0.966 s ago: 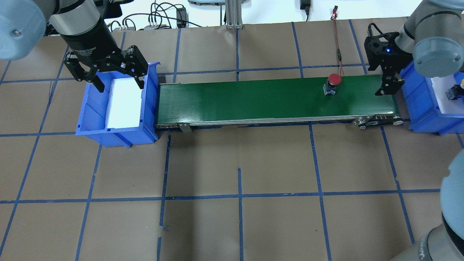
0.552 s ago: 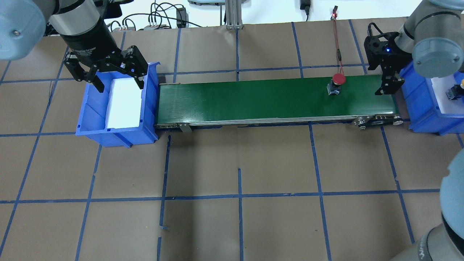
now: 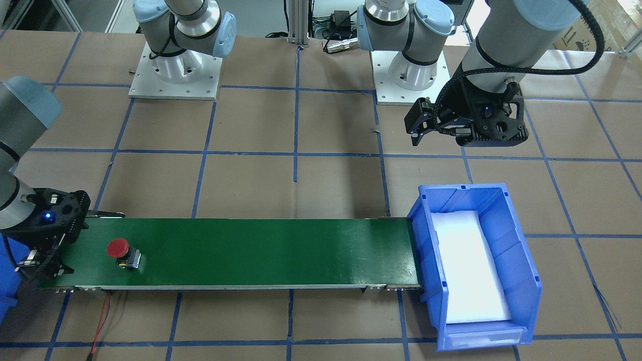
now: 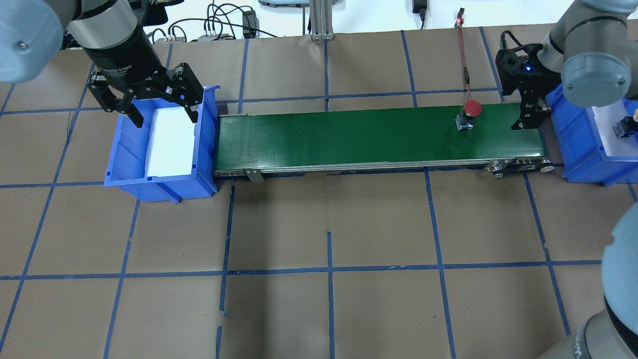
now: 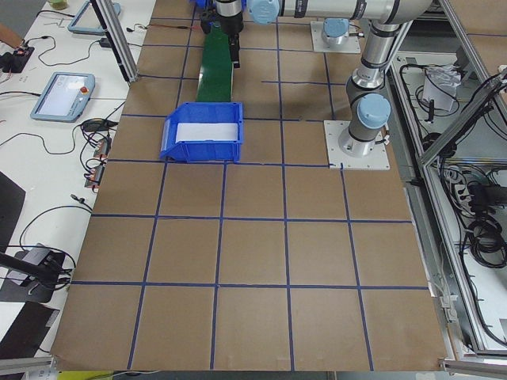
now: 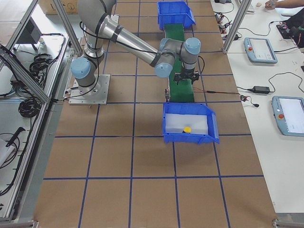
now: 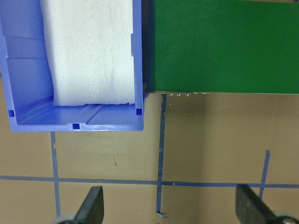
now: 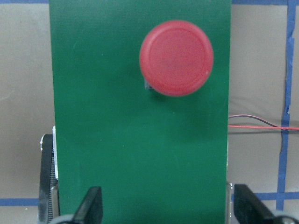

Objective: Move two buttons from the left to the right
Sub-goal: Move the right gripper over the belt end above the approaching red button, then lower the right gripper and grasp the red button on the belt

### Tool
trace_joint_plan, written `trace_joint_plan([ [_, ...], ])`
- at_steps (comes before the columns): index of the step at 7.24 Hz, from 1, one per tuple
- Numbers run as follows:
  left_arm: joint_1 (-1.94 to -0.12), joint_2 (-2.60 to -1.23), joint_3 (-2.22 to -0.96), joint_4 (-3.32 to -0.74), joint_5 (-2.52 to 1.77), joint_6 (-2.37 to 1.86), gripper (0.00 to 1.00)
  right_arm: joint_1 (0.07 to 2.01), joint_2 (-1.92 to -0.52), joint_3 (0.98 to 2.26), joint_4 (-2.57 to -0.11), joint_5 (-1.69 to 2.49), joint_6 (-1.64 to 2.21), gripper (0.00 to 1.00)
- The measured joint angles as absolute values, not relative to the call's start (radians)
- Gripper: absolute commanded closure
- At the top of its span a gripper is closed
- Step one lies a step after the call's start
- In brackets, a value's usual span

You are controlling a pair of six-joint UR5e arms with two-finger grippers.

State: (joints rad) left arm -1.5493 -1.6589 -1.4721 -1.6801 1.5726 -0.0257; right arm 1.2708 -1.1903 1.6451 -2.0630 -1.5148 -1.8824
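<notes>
The red button [image 4: 469,113] sits at the right end of the conveyor belt [image 4: 349,134]
It stands by the belt's far edge, apart from the right gripper [image 8: 169,201], whose fingers are spread. The yellow button [image 6: 187,129] lies in the right bin [image 6: 190,138]; the left gripper [image 4: 164,118], also spread, hangs above the table beside the left bin [image 4: 117,164]

The left arm [image 3: 501,45] and right arm [image 3: 12,135] are showing silver-grey tubes, pale blue joint caps [image 3: 228,32] and 2 white square base plates [image 3: 173,80]. A black cable [image 3: 602,42] is running along the left arm; white lettering is marking the black left gripper [image 4: 164,119].
</notes>
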Motion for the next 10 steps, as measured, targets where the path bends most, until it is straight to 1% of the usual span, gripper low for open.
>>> trace_joint_plan([
  [3, -1.551, -1.659, -1.473, -1.681, 1.575, -0.021, 0.0, 1.31, -1.184, 1.647, -2.076, -1.536, -1.885, 0.0],
  [6, -1.551, -1.659, -1.473, -1.679, 1.575, -0.02, 0.0, 1.306, -1.157, 1.651, -2.113, -1.568, -1.896, 0.0],
  [10, -1.55, -1.66, -1.473, -1.68, 1.575, -0.02, 0.0, 1.299, -1.157, 1.655, -2.108, -1.565, -1.883, 0.0],
])
